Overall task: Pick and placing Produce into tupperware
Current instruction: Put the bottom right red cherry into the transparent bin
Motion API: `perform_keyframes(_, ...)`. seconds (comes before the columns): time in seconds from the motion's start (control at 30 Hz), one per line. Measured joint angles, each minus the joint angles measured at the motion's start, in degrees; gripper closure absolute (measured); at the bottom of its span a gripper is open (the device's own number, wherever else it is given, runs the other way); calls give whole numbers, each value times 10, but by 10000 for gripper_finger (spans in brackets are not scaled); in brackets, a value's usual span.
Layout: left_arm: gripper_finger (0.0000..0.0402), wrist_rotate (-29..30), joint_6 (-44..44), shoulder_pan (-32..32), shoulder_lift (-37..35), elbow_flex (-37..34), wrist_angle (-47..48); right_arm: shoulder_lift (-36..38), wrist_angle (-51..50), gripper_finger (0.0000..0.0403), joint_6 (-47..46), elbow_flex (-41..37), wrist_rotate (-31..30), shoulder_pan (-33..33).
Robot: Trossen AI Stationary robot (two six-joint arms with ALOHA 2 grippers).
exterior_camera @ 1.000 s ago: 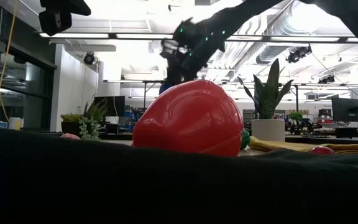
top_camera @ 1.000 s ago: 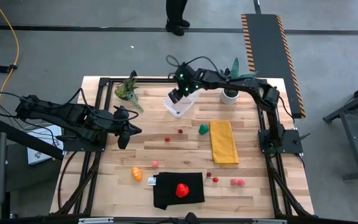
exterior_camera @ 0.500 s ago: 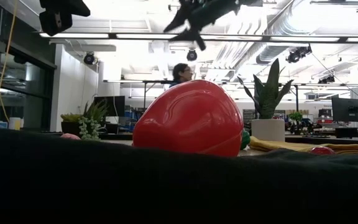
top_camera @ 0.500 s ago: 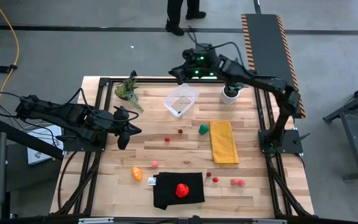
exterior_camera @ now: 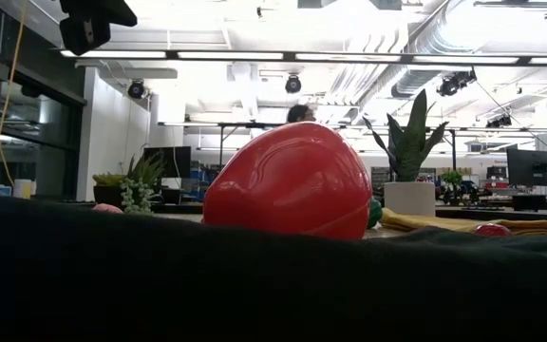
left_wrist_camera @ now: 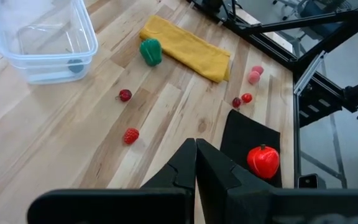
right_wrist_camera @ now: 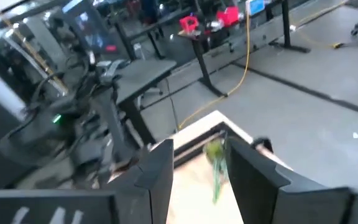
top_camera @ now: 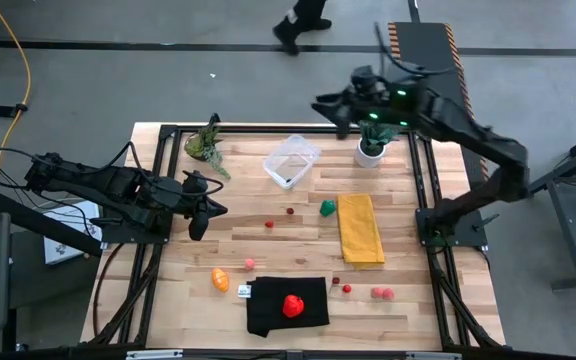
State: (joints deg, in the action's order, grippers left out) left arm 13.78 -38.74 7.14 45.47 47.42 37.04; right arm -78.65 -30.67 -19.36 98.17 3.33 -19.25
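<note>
Since the earlier frames my right gripper (top_camera: 320,104) has swung away from the tupperware (top_camera: 291,161) to the upper centre of the high view, above the table's far edge; its fingers stand apart, nothing between them. The tub sits upper centre on the table (top_camera: 238,240), a dark berry inside. My left gripper (top_camera: 199,229) waits centre-left, fingers pressed together. Around: a yellow cloth (top_camera: 360,228), green piece (top_camera: 327,207) beside it, orange piece (top_camera: 220,279), black cloth (top_camera: 268,310) bearing the red apple (top_camera: 292,305). In the low view, that apple (exterior_camera: 288,180) fills the middle, hiding most behind. The left wrist view shows tub (left_wrist_camera: 42,38), small red berries (left_wrist_camera: 125,95), shut fingers (left_wrist_camera: 213,171). The right wrist view looks past parted fingers (right_wrist_camera: 154,171) to a plant (right_wrist_camera: 215,155).
</note>
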Motion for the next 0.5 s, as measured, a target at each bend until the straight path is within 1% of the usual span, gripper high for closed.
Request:
perform_keyframes(0.23, 401, 8, 8, 0, 0, 0, 0, 78, -153, 265, -13, 0, -29, 55)
perform_keyframes(0.37, 401, 17, 39, 0, 0, 0, -12, 97, -196, 265, -13, 0, -43, 96)
perform_keyframes(0.5, 401, 27, 76, 0, 0, 0, -47, 97, -230, 265, -14, 0, -43, 132)
